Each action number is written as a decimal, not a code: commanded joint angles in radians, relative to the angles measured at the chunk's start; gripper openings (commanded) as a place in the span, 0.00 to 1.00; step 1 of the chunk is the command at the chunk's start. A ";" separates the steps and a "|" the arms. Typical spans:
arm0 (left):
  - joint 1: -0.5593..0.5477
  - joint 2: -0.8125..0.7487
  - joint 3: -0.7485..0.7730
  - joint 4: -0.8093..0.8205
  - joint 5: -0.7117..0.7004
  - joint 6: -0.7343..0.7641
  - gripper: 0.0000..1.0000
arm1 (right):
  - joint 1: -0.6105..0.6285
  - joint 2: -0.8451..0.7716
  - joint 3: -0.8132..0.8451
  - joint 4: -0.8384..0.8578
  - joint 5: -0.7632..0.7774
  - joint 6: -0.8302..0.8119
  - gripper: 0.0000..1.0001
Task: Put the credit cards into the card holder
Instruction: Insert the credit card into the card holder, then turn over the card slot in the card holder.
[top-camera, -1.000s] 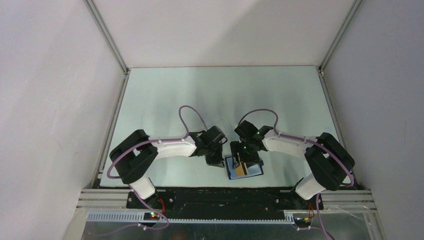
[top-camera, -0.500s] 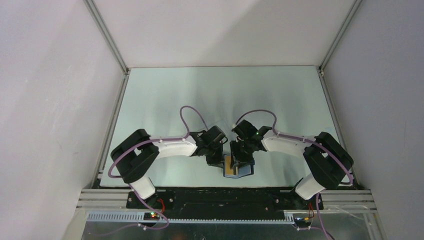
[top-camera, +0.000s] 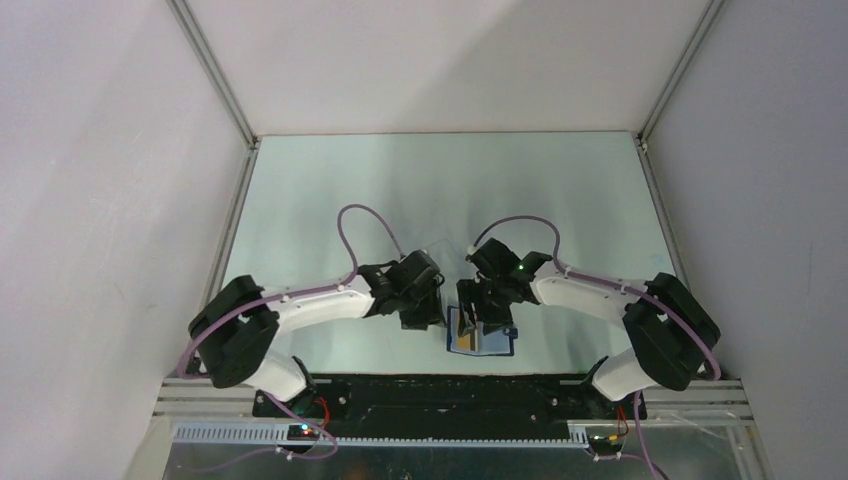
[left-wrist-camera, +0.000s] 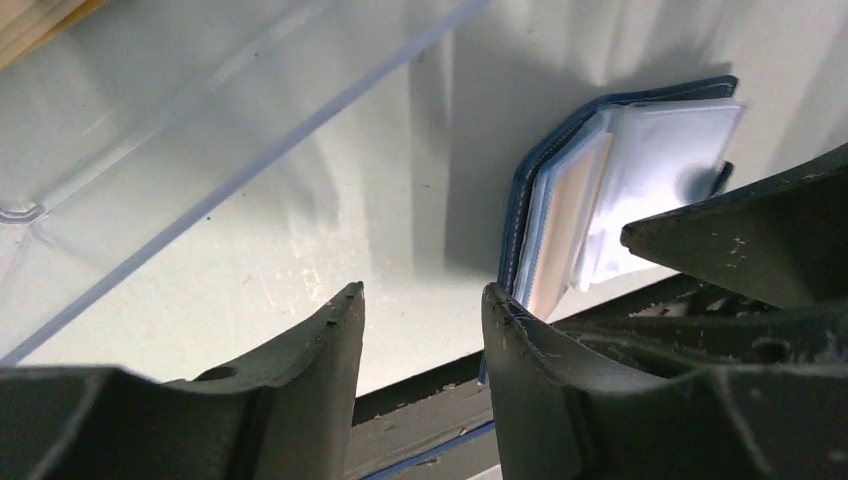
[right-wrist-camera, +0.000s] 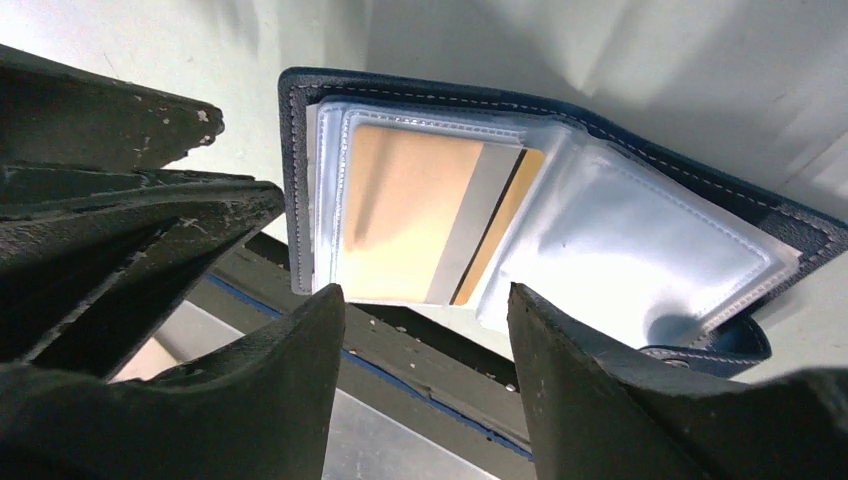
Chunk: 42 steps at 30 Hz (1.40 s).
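Observation:
The card holder (top-camera: 497, 345) lies open on the table near the front edge, between the two grippers. In the right wrist view its clear inner sleeves (right-wrist-camera: 640, 240) face up, and a gold-tan credit card (right-wrist-camera: 400, 210) with a dark stripe sits inside the left sleeve. My right gripper (right-wrist-camera: 425, 300) hovers open just above the holder's near edge, holding nothing. My left gripper (left-wrist-camera: 425, 300) stands open beside the holder's left edge (left-wrist-camera: 640, 170), with only bare table between its fingers. In the top view the left gripper (top-camera: 425, 318) and right gripper (top-camera: 487, 322) are close together.
A clear plastic tray (left-wrist-camera: 200, 120) stands just beyond the left gripper, with a tan edge (left-wrist-camera: 30, 20) showing in its far corner. The black base rail (top-camera: 450, 390) runs right in front of the holder at the table's front edge. Grey walls enclose the table.
The left gripper has opened, and its arm has drawn back a little to the left. The card holder shifted left and back slightly. The right gripper narrowed over it.

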 joint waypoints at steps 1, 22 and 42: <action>-0.007 -0.048 0.031 -0.012 -0.027 -0.002 0.51 | -0.018 -0.048 0.037 -0.046 0.029 -0.029 0.62; -0.010 0.089 0.022 0.248 0.104 -0.052 0.39 | -0.194 0.010 -0.092 -0.012 -0.064 -0.075 0.00; -0.010 0.144 0.033 0.170 0.048 -0.025 0.50 | -0.218 0.052 -0.092 -0.023 -0.072 -0.084 0.00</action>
